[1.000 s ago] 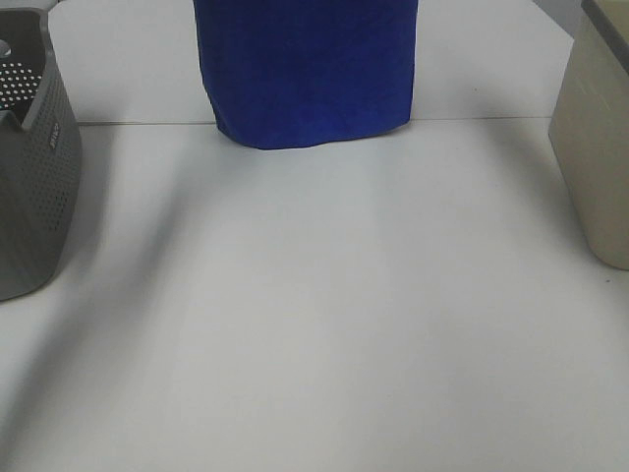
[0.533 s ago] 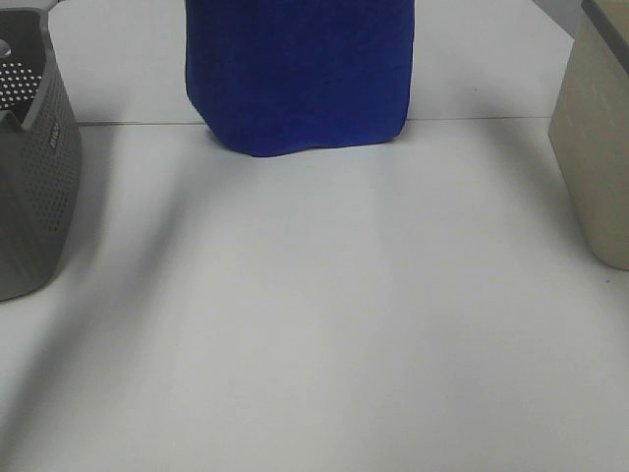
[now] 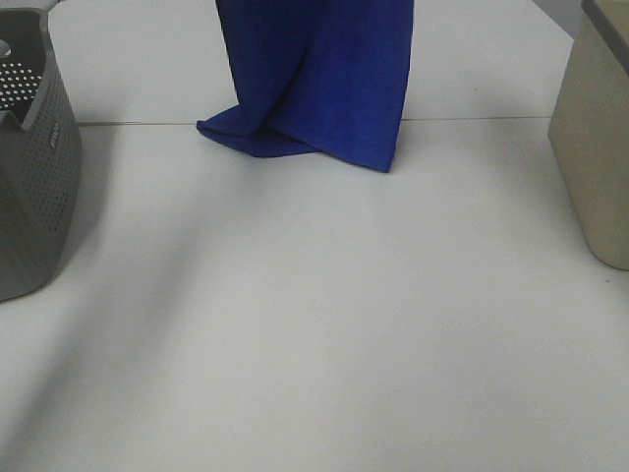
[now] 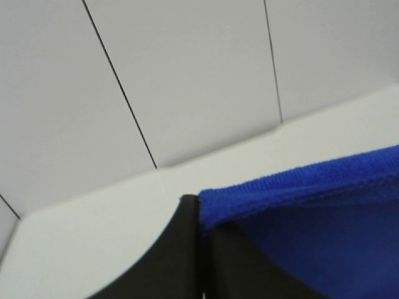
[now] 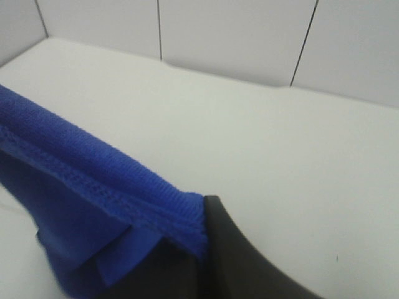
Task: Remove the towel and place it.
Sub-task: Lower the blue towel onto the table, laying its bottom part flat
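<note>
The deep blue towel (image 3: 314,79) hangs down from above the exterior high view at the far middle of the table. Its lower edge rests crumpled on the white tabletop, folding out to the left. Neither gripper shows in that view. In the left wrist view my left gripper (image 4: 201,249) is shut on the towel's (image 4: 312,212) hemmed top edge, black fingers (image 4: 174,255) pinching one corner. My right gripper (image 5: 202,249) is likewise shut on the towel's (image 5: 75,205) other corner, the stitched hem running away from the black fingers (image 5: 243,261).
A grey perforated basket (image 3: 29,167) stands at the left edge of the table. A beige bin (image 3: 595,138) stands at the right edge. A white tiled wall (image 4: 187,75) rises behind the table. A seam line crosses the tabletop (image 3: 314,324) near the towel's foot.
The towel has come down: its bottom edge hung just above the table before and now lies crumpled on it, folded toward the left. The hanging cloth has also narrowed.
</note>
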`<state>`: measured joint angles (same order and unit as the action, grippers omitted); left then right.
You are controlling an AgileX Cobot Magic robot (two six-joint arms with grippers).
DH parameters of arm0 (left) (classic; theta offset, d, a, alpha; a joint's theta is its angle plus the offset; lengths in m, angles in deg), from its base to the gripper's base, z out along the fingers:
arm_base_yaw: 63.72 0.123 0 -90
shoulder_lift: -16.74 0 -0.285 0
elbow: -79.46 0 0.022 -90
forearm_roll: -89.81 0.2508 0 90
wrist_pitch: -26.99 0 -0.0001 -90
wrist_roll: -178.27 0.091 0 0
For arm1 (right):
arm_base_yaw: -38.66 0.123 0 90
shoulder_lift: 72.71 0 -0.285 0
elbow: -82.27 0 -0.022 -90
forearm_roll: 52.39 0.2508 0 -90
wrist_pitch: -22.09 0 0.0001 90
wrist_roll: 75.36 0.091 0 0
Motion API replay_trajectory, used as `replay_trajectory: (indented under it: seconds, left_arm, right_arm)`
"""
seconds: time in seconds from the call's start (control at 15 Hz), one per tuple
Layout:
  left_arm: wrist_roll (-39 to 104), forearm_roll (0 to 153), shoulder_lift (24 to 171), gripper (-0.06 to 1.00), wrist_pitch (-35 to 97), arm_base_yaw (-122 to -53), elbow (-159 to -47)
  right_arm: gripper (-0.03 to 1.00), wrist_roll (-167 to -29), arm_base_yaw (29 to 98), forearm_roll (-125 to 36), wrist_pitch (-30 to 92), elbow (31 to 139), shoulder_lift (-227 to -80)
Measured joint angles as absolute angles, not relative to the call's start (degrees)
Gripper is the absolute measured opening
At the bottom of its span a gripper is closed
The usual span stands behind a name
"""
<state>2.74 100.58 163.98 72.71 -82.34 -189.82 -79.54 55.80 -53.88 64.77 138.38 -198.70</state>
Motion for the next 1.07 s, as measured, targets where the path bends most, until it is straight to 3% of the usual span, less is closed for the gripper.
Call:
replay_trajectory:
  seconds: [0.2, 0.53, 0.67, 1.0, 1.07]
  left_arm:
    - [6.07, 90.78, 160.14, 0.0, 93.4, -82.29, -189.88]
    - [2.63, 86.83, 154.07, 0.0, 96.95, -82.29, -186.33]
    - [2.23, 86.66, 149.54, 0.0, 96.95, -82.29, -179.62]
    - [1.94, 85.4, 127.2, 0.0, 96.83, -82.29, -146.74]
    - [1.94, 85.23, 125.48, 0.0, 96.83, -82.29, -144.44]
  right_arm:
    - [0.01, -82.23, 55.62, -50.21, 79.5, 138.38, -195.6]
    - [0.01, -84.18, 55.57, -40.99, 90.9, 138.38, -190.39]
    - [0.01, -85.1, 55.51, -40.41, 91.93, 138.38, -189.88]
    - [0.01, -87.05, 55.57, -36.0, 91.93, 134.77, -184.95]
    - [0.01, -87.05, 55.68, -35.37, 91.93, 133.28, -184.03]
